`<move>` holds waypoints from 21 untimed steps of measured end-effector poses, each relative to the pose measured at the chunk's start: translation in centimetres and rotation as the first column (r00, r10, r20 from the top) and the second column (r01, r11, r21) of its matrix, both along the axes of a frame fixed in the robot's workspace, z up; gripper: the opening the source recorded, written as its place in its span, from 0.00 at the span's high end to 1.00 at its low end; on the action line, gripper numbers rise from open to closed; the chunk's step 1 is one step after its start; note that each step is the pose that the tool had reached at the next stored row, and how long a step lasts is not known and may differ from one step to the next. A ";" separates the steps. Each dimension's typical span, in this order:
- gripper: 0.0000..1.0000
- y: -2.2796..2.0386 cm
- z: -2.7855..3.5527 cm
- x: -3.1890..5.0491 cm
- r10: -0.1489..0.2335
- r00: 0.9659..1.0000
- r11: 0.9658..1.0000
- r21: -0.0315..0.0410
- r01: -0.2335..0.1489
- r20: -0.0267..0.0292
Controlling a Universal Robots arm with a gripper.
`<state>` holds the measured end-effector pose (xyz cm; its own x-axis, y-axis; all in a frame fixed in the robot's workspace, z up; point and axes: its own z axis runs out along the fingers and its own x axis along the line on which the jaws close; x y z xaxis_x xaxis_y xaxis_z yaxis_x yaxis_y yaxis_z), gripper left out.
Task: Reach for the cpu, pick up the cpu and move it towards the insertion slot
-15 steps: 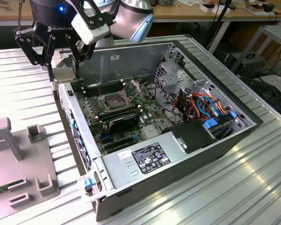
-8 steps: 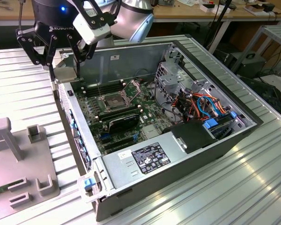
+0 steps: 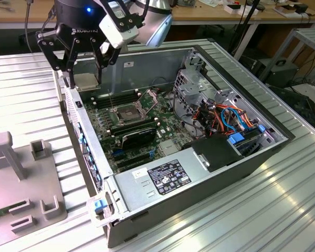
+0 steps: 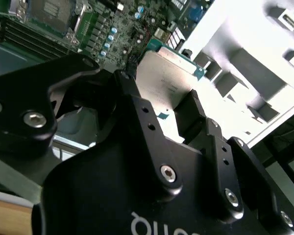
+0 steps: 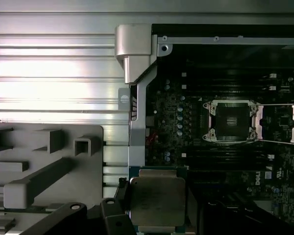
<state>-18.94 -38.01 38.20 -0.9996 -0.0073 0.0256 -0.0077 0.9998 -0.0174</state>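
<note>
A: Arm position? 
B: Enters from the upper edge of the exterior view, wrist pointing down, gripper [image 3: 85, 79] hanging low at that view's upper left.

A: Finger state? 
B: Black fingers [image 4: 193, 115] drawn in and clamped on the cpu [image 5: 157, 200], one on each opposite edge.

A: Chip attitude? 
B: Flat face towards the first wrist view, held level between the fingers.

black linkage gripper [image 3: 84, 79], silver screws, seemingly blue light.
</note>
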 end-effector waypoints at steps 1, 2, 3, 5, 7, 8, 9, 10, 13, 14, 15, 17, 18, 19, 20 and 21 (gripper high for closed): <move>0.45 0.00 0.00 0.29 0.000 1.000 1.000 0.000 0.000 0.000; 0.45 0.00 -0.01 0.72 0.000 1.000 1.000 0.000 0.000 0.000; 0.45 0.00 0.00 1.00 0.000 1.000 1.000 0.000 0.000 0.000; 0.45 0.00 0.00 1.84 0.000 1.000 1.000 0.000 0.000 0.000; 0.45 0.01 0.00 3.09 0.000 1.000 1.000 0.000 0.000 0.000; 0.45 0.00 0.00 3.73 0.000 1.000 1.000 0.000 0.000 0.000; 0.45 0.00 0.00 4.16 0.000 1.000 1.000 0.000 0.000 0.000; 0.45 0.01 0.00 4.45 0.000 1.000 1.000 0.000 0.000 0.000; 0.45 0.00 0.00 5.25 0.000 1.000 1.000 0.000 0.000 0.000; 0.45 0.00 0.00 5.63 0.000 1.000 1.000 0.000 0.000 0.000; 0.45 0.01 0.00 6.06 0.000 1.000 1.000 0.000 0.000 0.000; 0.45 0.01 0.00 6.57 0.000 1.000 1.000 0.000 0.000 0.000; 0.45 0.01 0.00 6.77 0.000 1.000 1.000 0.000 0.000 0.000; 0.45 0.00 0.00 7.06 0.000 1.000 1.000 0.000 0.000 0.000; 0.45 0.01 0.00 7.37 0.000 1.000 1.000 0.000 0.000 0.000; 0.45 0.01 0.00 7.58 0.000 1.000 1.000 0.000 0.000 0.000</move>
<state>-11.35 -38.00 38.20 -0.9996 -0.0072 0.0255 -0.0077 0.9998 -0.0174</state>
